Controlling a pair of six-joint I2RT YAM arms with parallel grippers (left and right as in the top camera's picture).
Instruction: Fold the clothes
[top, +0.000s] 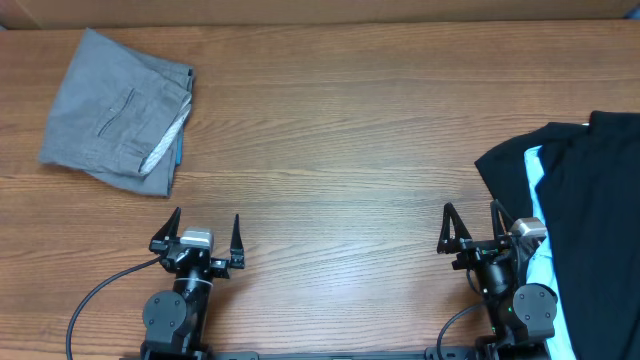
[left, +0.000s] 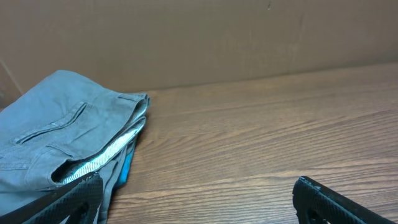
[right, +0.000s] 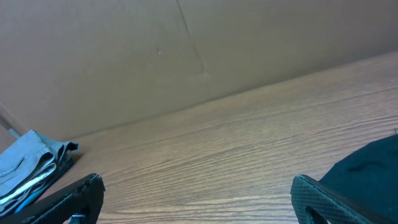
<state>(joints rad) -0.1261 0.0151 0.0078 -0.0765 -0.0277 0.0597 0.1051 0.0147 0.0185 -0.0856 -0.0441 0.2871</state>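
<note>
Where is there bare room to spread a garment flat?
The middle of the table is bare, bordered by folded grey trousers far left, the black shirt right, the open left gripper and right gripper near. Crowded: the right edge, shirt heaped over a light blue tee.

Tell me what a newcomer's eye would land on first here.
First comes the dark heap at the right edge of the wooden table: a black shirt crumpled over a light blue tee. Next are the grey trousers, neatly folded at the far left corner. At the near edge, the left gripper and right gripper both stand open, holding nothing.
</note>
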